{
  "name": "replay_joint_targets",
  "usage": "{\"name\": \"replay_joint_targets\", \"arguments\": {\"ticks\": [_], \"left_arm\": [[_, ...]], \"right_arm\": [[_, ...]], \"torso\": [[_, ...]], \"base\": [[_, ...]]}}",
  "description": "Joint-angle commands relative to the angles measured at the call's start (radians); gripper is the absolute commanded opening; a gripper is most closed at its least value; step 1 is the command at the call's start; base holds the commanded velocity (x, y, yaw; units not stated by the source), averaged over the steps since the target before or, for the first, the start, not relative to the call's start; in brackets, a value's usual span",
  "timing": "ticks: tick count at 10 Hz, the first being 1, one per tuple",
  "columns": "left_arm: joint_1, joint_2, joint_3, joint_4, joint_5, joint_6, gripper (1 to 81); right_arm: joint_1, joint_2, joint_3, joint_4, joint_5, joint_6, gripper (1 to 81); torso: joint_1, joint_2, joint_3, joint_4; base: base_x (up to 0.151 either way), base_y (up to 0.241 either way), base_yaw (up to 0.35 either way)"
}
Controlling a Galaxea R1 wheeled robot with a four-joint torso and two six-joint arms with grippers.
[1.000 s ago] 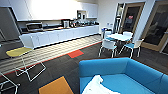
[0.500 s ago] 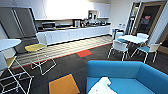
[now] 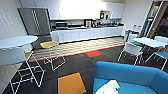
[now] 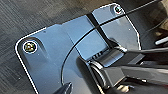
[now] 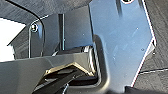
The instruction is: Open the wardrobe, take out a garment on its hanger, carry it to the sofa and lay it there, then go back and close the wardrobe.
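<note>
The white garment [image 3: 108, 88] lay crumpled on the seat of the blue sofa [image 3: 130, 75], close below me. Whether either of my tools was open or closed, I could not tell.

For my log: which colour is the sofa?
Bright blue; the sofa shows best in the head view.

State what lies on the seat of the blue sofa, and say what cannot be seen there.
A white garment lies crumpled on the seat of the sofa, near its front edge. Its hanger cannot be made out; it may be covered by the fabric. The rest of the visible seat is bare blue.
</note>
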Motion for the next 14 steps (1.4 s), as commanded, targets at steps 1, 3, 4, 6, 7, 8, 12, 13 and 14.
{"name": "replay_joint_targets", "arguments": {"ticks": [1,3,4,6,7,8,12,13,14], "left_arm": [[-0.045,0.001,-0.002,0.012,0.036,0.000,81.1],[-0.045,0.002,-0.002,0.014,0.036,0.000,81.1],[-0.045,0.002,-0.002,0.014,0.036,0.000,81.1],[-0.045,0.001,-0.004,0.014,0.036,0.000,81.1],[-0.045,0.001,-0.004,0.014,0.036,0.000,81.1],[-0.045,0.001,-0.004,0.014,0.036,0.000,81.1],[-0.045,-0.001,-0.002,0.015,0.036,0.000,81.1],[-0.045,-0.001,-0.004,0.015,0.036,0.000,81.1],[-0.045,0.001,-0.002,0.015,0.036,0.000,81.1]], "right_arm": [[0.034,0.007,0.004,-0.007,-0.057,-0.005,81.1],[0.034,0.007,0.007,-0.007,-0.057,-0.005,81.1],[0.033,0.007,0.008,-0.007,-0.057,-0.005,81.1],[0.033,0.009,0.007,-0.007,-0.057,-0.005,81.1],[0.032,0.009,0.007,-0.007,-0.057,-0.005,81.1],[0.034,0.009,0.005,-0.008,-0.057,-0.005,81.1],[0.034,0.010,0.007,-0.008,-0.057,-0.005,81.1],[0.035,0.010,0.005,-0.008,-0.057,-0.005,81.1],[0.034,0.012,0.005,-0.008,-0.057,-0.006,81.1]], "torso": [[0.000,0.000,0.000,0.000],[0.000,0.000,0.000,0.000],[0.000,0.000,0.000,0.000],[0.000,0.000,0.000,0.000],[0.000,0.000,0.000,0.000],[0.000,0.000,0.000,0.000],[0.000,0.000,0.000,0.000],[0.000,0.000,0.000,0.000],[0.000,0.000,0.000,0.000]], "base": [[0.000,0.000,0.306],[0.000,0.000,0.306],[0.000,0.000,0.306],[0.000,0.000,0.308],[0.000,0.000,0.310],[0.000,0.000,0.310],[0.000,0.000,0.260],[0.000,0.000,0.228],[0.000,0.000,0.229]]}}
